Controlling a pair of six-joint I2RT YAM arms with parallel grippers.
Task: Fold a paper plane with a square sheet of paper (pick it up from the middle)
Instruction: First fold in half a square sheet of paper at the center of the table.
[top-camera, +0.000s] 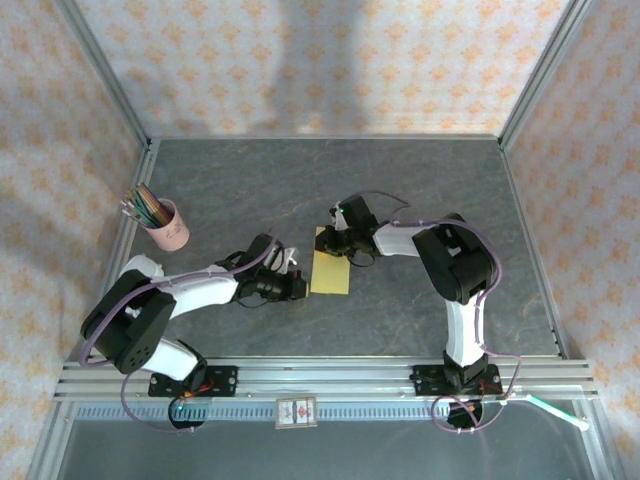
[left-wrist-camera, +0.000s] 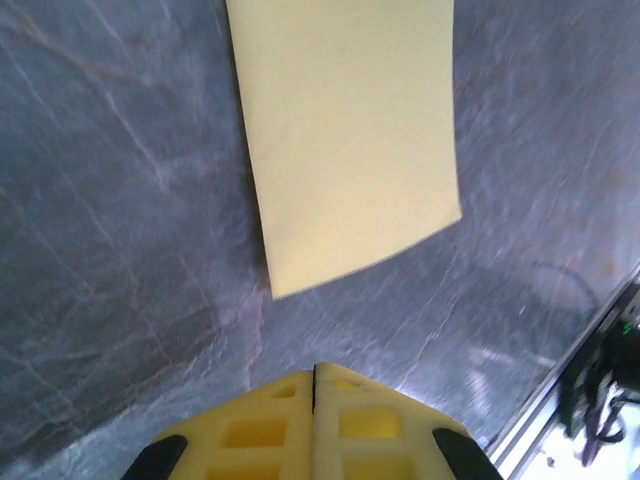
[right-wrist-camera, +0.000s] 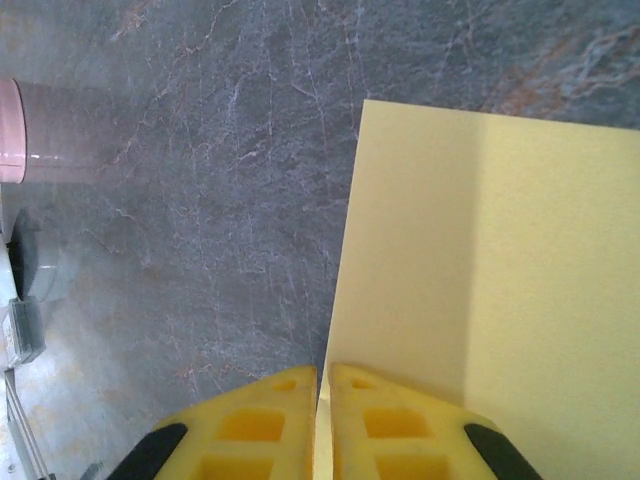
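The square sheet of paper (top-camera: 331, 264) is yellow and shows as a narrow upright rectangle at the table's centre. My right gripper (top-camera: 338, 233) is at its far end. In the right wrist view the sheet (right-wrist-camera: 480, 280) has its left edge running straight into the thin slit between the yellow fingers (right-wrist-camera: 390, 420), and the right gripper (right-wrist-camera: 324, 372) is slightly open at that edge. My left gripper (top-camera: 298, 285) lies low on the table just left of the sheet's near end. In the left wrist view the left gripper (left-wrist-camera: 315, 370) is shut on nothing, a short way from the sheet's corner (left-wrist-camera: 345, 130).
A pink cup (top-camera: 167, 226) of coloured pencils stands at the left, and its rim (right-wrist-camera: 10, 130) also shows at the left edge of the right wrist view. Metal rails (top-camera: 330, 378) run along the near edge. Patterned walls enclose the dark stone table (top-camera: 250, 180).
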